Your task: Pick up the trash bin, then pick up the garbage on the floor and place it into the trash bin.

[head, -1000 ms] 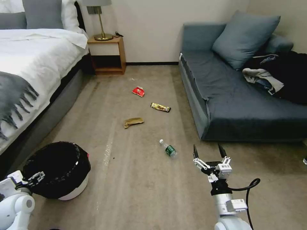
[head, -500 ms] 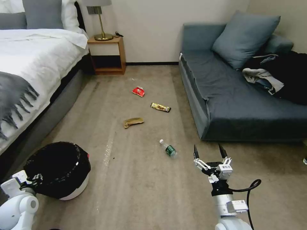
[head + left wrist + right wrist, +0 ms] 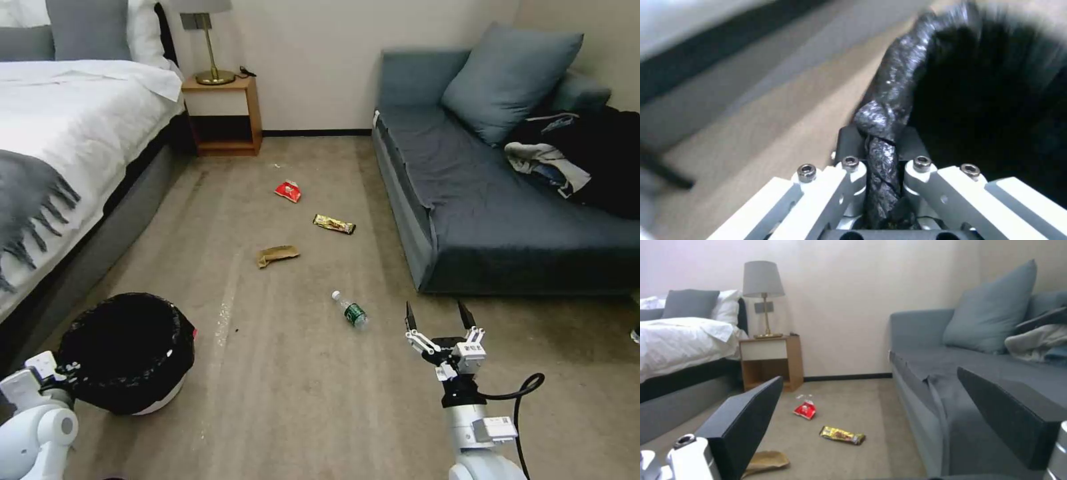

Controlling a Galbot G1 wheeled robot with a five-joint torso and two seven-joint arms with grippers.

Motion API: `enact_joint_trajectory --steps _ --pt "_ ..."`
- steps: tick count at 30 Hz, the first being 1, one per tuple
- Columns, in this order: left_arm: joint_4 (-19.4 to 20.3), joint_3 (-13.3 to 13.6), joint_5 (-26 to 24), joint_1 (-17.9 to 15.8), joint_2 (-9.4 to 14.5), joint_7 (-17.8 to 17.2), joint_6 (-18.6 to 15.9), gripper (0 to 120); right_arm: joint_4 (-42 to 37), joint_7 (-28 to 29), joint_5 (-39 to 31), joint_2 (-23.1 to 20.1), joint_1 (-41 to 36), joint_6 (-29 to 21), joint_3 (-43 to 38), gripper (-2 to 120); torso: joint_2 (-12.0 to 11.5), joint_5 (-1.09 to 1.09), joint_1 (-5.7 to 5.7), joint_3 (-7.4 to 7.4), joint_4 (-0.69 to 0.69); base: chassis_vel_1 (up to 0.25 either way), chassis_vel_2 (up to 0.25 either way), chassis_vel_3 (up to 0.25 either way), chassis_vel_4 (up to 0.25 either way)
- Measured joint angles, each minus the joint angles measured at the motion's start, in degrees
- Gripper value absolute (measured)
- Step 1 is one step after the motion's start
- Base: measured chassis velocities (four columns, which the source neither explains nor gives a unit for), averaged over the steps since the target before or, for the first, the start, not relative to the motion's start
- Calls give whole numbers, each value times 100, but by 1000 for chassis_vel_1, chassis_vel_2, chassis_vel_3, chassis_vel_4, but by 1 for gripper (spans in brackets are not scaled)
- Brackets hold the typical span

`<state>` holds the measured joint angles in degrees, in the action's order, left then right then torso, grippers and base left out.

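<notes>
Soft, even indoor light fills the room, bright enough to read every surface, with no hard shadows on the carpet (image 3: pixel 300 373). A faint sheen streaks the floor beside the trash bin (image 3: pixel 127 353). Up close at the left wrist, the bin's black bag (image 3: pixel 889 100) and the bed frame smear with motion blur. The right wrist's view looks slightly hazy, pinkish near the wall (image 3: pixel 853 306).

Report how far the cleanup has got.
Done: the left gripper is shut on the trash bin rim.
In hand: lifting the bin; I cannot tell if it has left the floor.
Left: the red packet, gold wrapper, brown paper and bottle lie on the carpet. The right gripper is open, empty.
</notes>
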<state>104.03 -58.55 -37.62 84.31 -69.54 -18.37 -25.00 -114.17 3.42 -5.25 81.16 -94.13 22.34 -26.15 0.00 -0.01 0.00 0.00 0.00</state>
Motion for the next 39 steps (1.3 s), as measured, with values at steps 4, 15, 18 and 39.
enact_joint_trajectory --steps 4,15,18,39 --pt "493 33 93 157 -80 361 606 6 15 -336 -386 -127 90 29 68 100 0 2 0 0 2 0 0 0 0" --pt "1145 108 423 349 -165 1232 1261 6 227 -406 -511 -321 348 471 302 100 0 1 0 0 1 0 0 0 0" --pt "1226 89 740 311 -164 939 987 6 233 -373 -466 -296 359 498 299 100 0 2 0 0 0 0 0 0 0" --pt "1014 20 1336 330 -229 367 783 5 275 -446 -389 -226 350 616 347 100 0 0 0 0 0 0 0 0 0"
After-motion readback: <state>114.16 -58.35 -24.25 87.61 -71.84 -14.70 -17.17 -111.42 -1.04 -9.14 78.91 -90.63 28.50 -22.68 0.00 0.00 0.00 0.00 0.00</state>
